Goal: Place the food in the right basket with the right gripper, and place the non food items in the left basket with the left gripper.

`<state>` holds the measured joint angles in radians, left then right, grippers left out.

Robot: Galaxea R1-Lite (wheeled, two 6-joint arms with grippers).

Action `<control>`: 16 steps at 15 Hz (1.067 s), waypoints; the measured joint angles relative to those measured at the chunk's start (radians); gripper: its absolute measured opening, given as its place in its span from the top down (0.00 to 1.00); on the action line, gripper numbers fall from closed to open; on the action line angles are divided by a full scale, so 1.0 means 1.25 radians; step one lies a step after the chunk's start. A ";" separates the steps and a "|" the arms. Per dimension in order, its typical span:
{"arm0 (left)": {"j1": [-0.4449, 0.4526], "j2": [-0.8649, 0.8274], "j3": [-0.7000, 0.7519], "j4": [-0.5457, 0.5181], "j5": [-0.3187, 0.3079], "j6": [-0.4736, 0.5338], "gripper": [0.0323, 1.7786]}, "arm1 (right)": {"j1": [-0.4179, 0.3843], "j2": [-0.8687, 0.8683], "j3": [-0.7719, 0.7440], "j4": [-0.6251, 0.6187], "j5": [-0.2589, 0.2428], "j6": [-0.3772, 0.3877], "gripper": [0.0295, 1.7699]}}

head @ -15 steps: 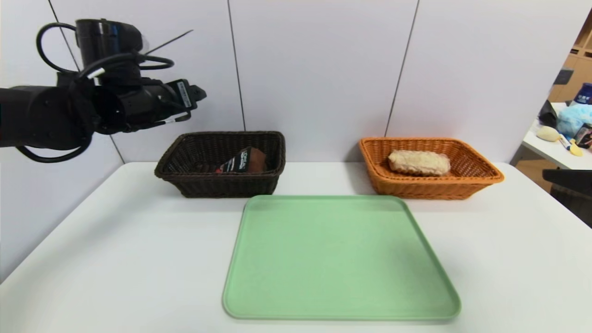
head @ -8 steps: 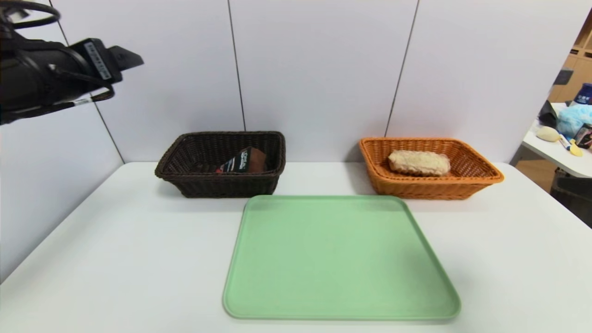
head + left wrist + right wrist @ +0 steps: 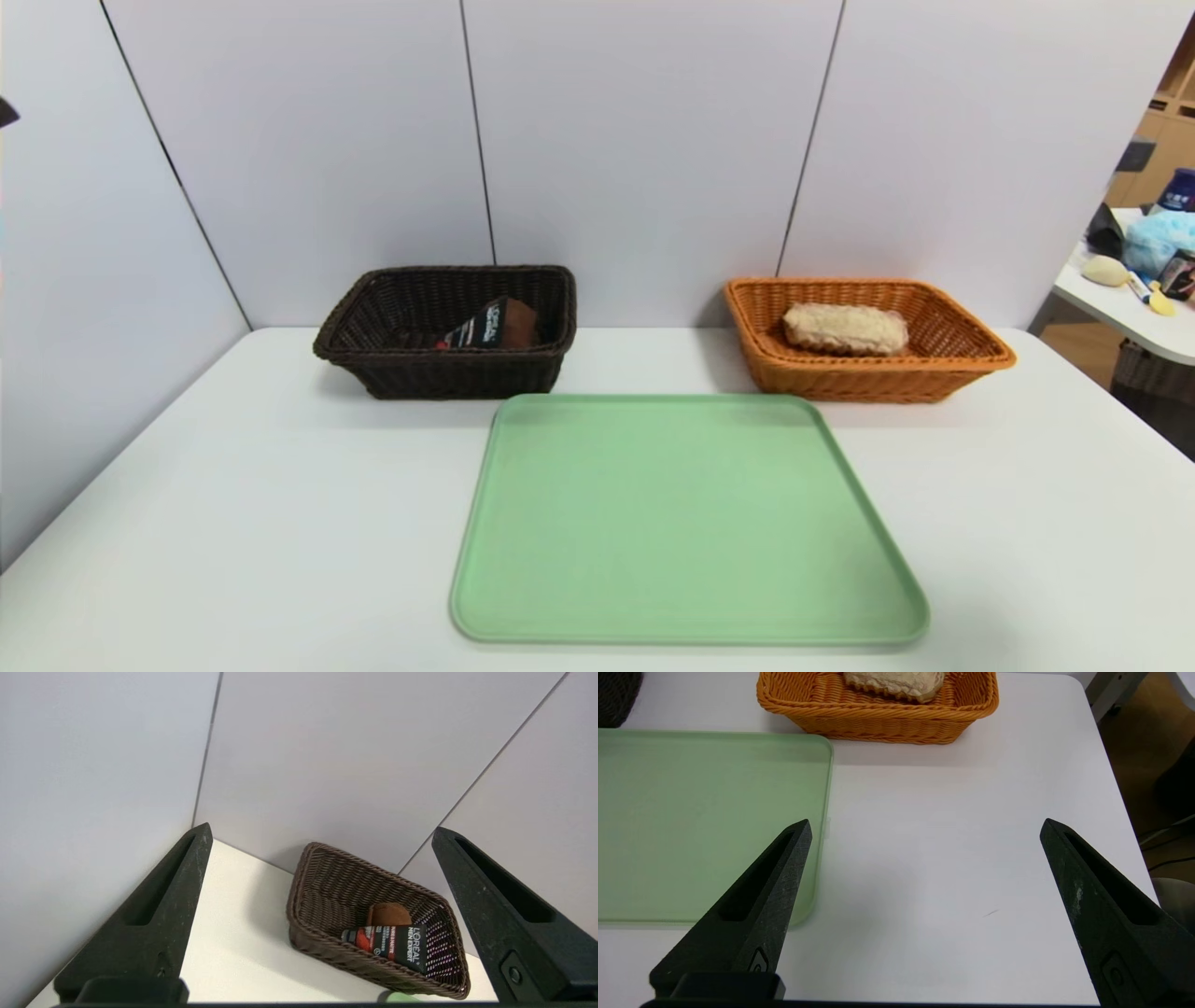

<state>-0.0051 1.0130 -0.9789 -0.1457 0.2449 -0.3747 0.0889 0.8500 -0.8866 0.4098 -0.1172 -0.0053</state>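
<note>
Loaf lying beyond right gripperLying beyond right gripper [image 3: 927, 820]: bread [image 3: 896, 683]

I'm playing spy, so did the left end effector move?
Yes: the left end effector went left, away from the dark basket, nearly out of the head view.

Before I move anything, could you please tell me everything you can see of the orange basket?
The orange basket looks like woven wicker, rectangular, with a braided, flared rim and sloping sides. It sits upright on the white table, behind the right side of the green tray, holding the pale bread loaf.
</note>
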 joint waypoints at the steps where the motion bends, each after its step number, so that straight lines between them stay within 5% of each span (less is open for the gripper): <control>1: 0.014 -0.040 0.039 0.001 -0.007 -0.003 0.06 | -0.006 -0.022 0.018 -0.001 0.003 0.001 0.04; 16: 0.046 -0.422 0.396 0.011 -0.041 0.109 0.05 | -0.059 -0.410 0.191 0.031 0.024 -0.004 0.04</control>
<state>0.0519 0.4857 -0.4843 -0.1326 0.1934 -0.2381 0.0153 0.3377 -0.6479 0.4483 -0.0870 -0.0100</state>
